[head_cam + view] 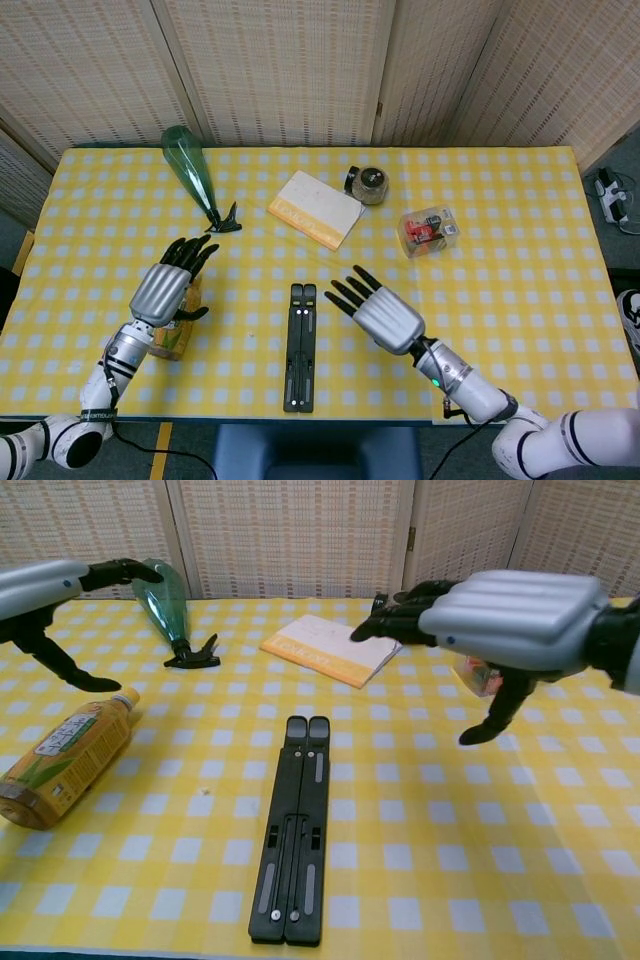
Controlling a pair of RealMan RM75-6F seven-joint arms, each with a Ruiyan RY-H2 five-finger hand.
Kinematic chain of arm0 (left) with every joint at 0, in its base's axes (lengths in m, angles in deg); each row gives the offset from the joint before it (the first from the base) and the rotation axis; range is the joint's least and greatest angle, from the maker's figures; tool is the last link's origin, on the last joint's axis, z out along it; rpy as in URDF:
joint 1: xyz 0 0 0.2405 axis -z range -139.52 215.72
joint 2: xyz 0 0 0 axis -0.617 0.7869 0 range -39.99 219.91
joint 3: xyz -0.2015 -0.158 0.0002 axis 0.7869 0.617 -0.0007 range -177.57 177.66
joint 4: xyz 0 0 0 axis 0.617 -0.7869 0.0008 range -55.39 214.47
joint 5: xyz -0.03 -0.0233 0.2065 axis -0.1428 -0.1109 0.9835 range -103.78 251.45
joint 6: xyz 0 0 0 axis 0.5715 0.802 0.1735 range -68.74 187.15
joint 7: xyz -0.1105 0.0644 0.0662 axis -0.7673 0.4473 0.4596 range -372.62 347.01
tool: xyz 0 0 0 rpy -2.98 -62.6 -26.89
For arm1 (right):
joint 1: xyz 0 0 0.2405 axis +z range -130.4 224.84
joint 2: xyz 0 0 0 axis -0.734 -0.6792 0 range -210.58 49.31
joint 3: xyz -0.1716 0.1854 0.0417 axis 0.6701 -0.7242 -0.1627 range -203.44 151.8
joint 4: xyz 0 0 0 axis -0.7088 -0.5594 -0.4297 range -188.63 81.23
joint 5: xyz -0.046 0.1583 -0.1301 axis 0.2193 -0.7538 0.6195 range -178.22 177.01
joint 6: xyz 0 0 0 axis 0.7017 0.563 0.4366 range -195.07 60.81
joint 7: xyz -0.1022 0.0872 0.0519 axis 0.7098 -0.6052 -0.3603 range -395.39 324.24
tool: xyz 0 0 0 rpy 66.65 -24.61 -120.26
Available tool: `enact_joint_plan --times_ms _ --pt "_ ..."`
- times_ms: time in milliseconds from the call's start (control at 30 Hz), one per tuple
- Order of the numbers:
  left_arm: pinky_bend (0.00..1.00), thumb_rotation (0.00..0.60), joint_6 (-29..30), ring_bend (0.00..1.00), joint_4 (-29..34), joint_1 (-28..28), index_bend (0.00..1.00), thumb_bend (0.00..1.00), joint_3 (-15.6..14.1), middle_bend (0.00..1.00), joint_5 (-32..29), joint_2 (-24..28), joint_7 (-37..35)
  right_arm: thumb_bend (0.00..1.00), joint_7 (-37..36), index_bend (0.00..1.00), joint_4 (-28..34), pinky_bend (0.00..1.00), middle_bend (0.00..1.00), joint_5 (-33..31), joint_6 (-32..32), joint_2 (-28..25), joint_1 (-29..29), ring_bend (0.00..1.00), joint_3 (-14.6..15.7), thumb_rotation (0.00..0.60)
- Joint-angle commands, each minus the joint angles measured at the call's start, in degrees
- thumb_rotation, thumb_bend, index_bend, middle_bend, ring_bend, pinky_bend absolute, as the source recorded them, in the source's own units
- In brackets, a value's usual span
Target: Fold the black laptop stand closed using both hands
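Note:
The black laptop stand lies flat and folded shut on the yellow checked tablecloth, a long narrow bar pointing away from me. My right hand hovers to its right, lifted off the table, fingers spread and holding nothing. Over at the left my left hand is raised above a tea bottle, fingers apart and empty. Neither hand touches the stand.
A yellow tea bottle lies on its side under the left hand. Further back are a green spray bottle, a white and yellow notebook, a dark jar and a clear box of small items.

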Motion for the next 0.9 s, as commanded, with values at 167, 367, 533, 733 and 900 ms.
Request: enact_joint_plan --times_ms 167,367,533,733,900 --pt "0.00 0.600 9.1 0.00 1.3 -7.2 0.00 0.22 -1.6 0.00 1.9 3.5 -2.4 0.13 -10.6 0.00 -0.5 0.01 0.05 4.4 13.0 -7.5 -13.7 0.10 3.8 0.600" --pt "0.00 0.600 16.9 0.00 0.6 -13.8 0.00 0.22 -4.1 0.00 5.1 5.9 -6.0 0.13 -21.0 0.00 -4.9 0.01 0.02 5.5 18.0 -10.4 -21.7 0.06 4.6 0.600" --pt "0.00 0.600 20.9 0.00 0.4 -17.3 0.00 0.22 -5.2 0.00 6.3 6.5 -7.5 0.13 -23.9 0.00 -6.5 0.01 0.02 5.9 20.8 -10.9 -25.5 0.05 4.2 0.600" --pt "0.00 0.600 28.2 0.00 -0.7 -24.3 0.00 0.22 -8.5 0.00 9.7 7.2 -9.0 0.13 -27.3 0.00 -9.2 0.01 0.02 6.0 25.0 -10.9 -32.0 0.05 3.4 0.600" --pt "0.00 0.600 27.0 0.00 0.5 -26.1 0.00 0.22 -9.9 0.00 9.7 8.1 -7.9 0.13 -28.3 0.00 -10.6 0.01 0.02 7.4 26.0 -10.2 -34.6 0.04 2.4 0.600"
